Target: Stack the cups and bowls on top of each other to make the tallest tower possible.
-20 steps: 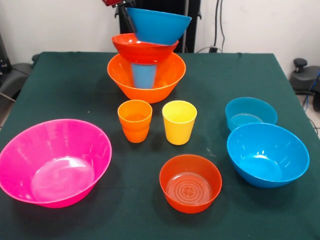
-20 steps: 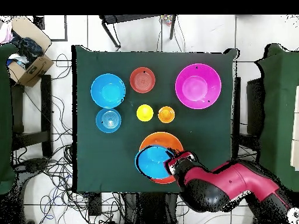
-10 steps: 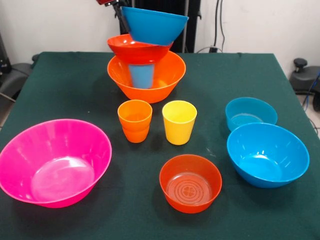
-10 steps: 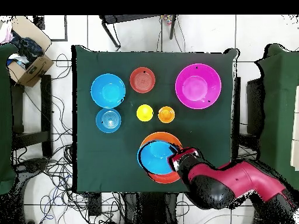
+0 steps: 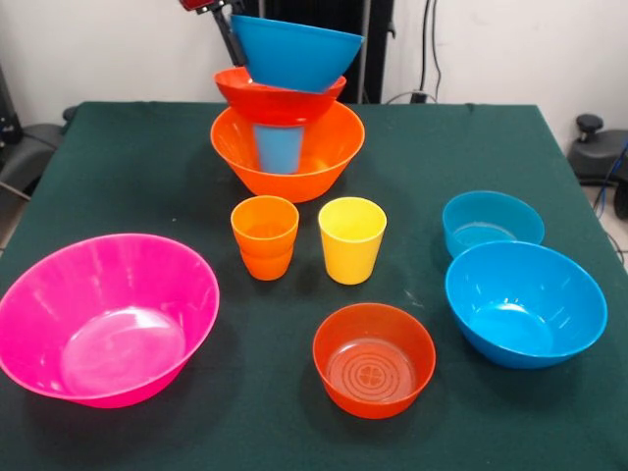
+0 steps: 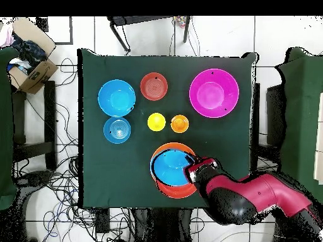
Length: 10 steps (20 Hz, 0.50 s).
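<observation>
The blue bowl [image 5: 292, 51] held by the claw [image 5: 228, 29] has moved w/ the arm: in front view it went left and a bit up, now more centred over the red bowl [image 5: 280, 96]. In overhead view it shifted towards the middle of the orange bowl [image 6: 175, 186].

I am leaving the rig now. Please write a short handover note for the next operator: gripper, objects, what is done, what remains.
Gripper: holds the blue bowl by its rim, on top of the tower; not released.
Tower: big orange bowl as base, blue cup inside it, red-orange bowl above, blue bowl on top.
Loose on the table: orange cup, yellow cup, pink bowl, second red-orange bowl, small blue bowl, larger blue bowl.
Left: release the bowl, then stack the loose pieces.
</observation>
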Available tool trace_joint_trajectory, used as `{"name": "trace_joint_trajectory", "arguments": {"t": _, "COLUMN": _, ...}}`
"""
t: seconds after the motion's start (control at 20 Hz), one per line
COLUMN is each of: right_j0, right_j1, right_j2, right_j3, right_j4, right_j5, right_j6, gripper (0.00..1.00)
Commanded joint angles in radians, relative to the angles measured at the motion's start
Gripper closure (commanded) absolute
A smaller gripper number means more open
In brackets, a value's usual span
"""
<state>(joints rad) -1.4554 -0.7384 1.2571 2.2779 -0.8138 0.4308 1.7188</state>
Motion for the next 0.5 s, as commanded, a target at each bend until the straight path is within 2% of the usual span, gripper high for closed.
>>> {"name": "trace_joint_trajectory", "arguments": {"t": 0.05, "right_j0": 0.021, "right_j1": 0.064, "right_j2": -0.036, "right_j3": -0.03, "right_j4": -0.075, "right_j5": -0.048, "right_j6": -0.087, "gripper": 1.0}}
{"name": "trace_joint_trajectory", "arguments": {"t": 0.35, "right_j0": 0.015, "right_j1": 0.088, "right_j2": -0.05, "right_j3": -0.03, "right_j4": -0.093, "right_j5": -0.058, "right_j6": -0.088, "gripper": 1.0}}
{"name": "trace_joint_trajectory", "arguments": {"t": 0.5, "right_j0": 0.0, "right_j1": 0.107, "right_j2": -0.042, "right_j3": -0.016, "right_j4": -0.046, "right_j5": 0.005, "right_j6": -0.121, "gripper": 1.0}}
